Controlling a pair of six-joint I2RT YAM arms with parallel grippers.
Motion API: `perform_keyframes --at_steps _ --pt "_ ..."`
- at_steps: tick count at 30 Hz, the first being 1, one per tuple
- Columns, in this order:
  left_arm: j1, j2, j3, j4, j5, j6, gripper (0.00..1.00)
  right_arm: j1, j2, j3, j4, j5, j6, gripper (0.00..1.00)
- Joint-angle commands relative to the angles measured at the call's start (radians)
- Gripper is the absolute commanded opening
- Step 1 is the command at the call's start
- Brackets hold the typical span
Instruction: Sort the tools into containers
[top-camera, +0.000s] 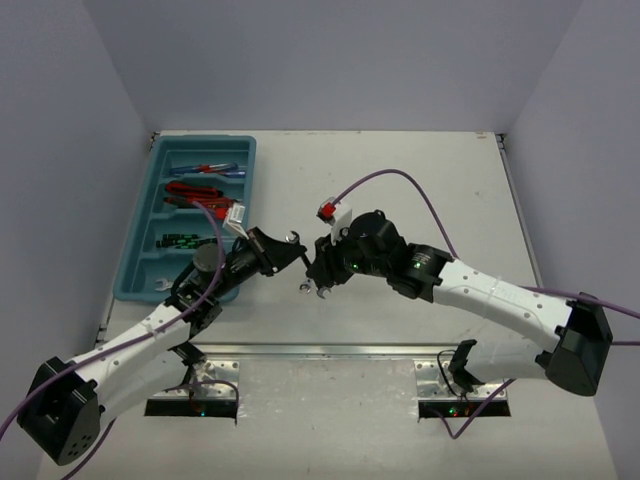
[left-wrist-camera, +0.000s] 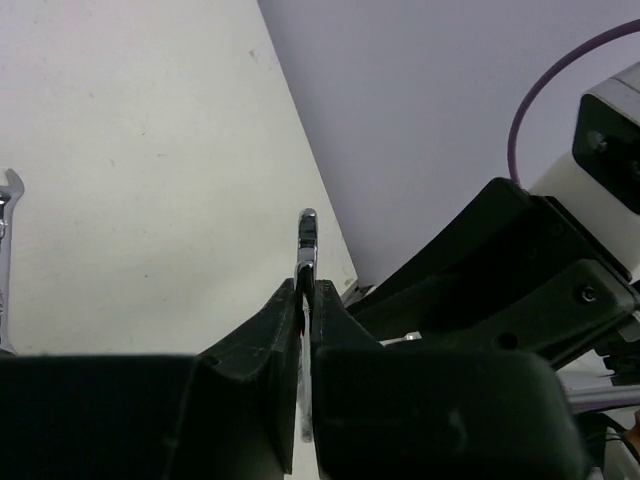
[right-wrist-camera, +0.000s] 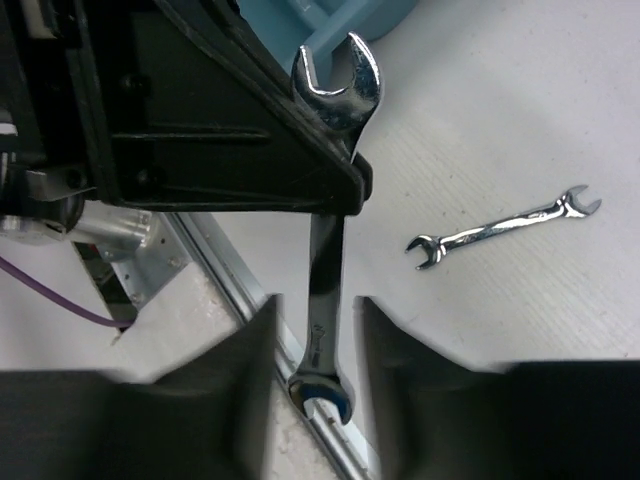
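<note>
A silver open-end wrench (right-wrist-camera: 328, 265) hangs upright above the table between both grippers. My left gripper (left-wrist-camera: 306, 290) (top-camera: 298, 250) is shut on its shaft, and one wrench head (left-wrist-camera: 307, 232) sticks out past the fingertips. My right gripper (right-wrist-camera: 315, 305) (top-camera: 316, 268) stands open around the lower shaft, with its fingers clear on both sides. A second, smaller wrench (right-wrist-camera: 505, 228) lies flat on the table close by. The teal tray (top-camera: 140, 225) at the left holds red-handled pliers (top-camera: 195, 192), blue and red screwdrivers (top-camera: 210, 168) and black-green screwdrivers (top-camera: 180, 240).
A metal rail (top-camera: 320, 350) runs along the table's near edge, nearer than the two grippers. The right arm's purple cable (top-camera: 400, 178) loops over the middle of the table. Grey walls close in the back and both sides.
</note>
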Motion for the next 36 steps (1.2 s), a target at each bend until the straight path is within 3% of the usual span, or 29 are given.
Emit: perform_keyframes --at_steps 1,3,5,6,13,19,24,29,31,33,34,36 --pt "-0.008 -0.032 0.117 -0.251 -0.214 0.074 0.00 0.004 -0.042 0.044 0.000 0.095 -0.008 0.66" --pt "0.001 -0.041 0.180 -0.365 -0.294 0.125 0.00 0.004 -0.050 0.050 -0.062 0.181 -0.020 0.91" --pt "0.058 -0.047 0.248 -0.509 -0.360 0.153 0.00 0.000 -0.088 0.036 -0.099 0.272 -0.034 0.99" --pt "0.076 -0.049 0.275 -0.570 -0.379 0.158 0.00 -0.003 -0.096 0.024 -0.108 0.308 -0.037 0.99" --pt "0.515 -0.059 0.374 -0.861 -0.402 0.175 0.00 -0.067 -0.188 -0.058 -0.134 0.352 -0.035 0.99" --pt "0.806 -0.060 0.332 -0.973 -0.410 0.139 0.00 -0.099 -0.196 -0.098 -0.138 0.348 -0.035 0.99" --pt "0.849 -0.126 0.249 -0.962 -0.474 0.111 0.00 -0.115 -0.168 -0.121 -0.135 0.302 -0.015 0.99" --pt "0.850 -0.132 0.193 -0.934 -0.499 0.086 0.00 -0.117 -0.116 -0.137 -0.110 0.351 0.058 0.99" --pt "0.851 -0.131 0.184 -0.928 -0.497 0.080 0.08 -0.117 -0.087 -0.135 -0.091 0.355 0.088 0.99" --pt "0.851 -0.136 0.165 -0.919 -0.485 0.068 0.37 -0.117 -0.005 -0.092 -0.090 0.348 0.127 0.99" --pt "0.851 -0.141 0.155 -0.915 -0.472 0.065 0.38 -0.117 0.036 -0.068 -0.092 0.348 0.157 0.99" --pt "0.851 -0.152 0.140 -0.906 -0.448 0.063 0.56 -0.117 0.105 -0.018 -0.120 0.367 0.230 0.99"
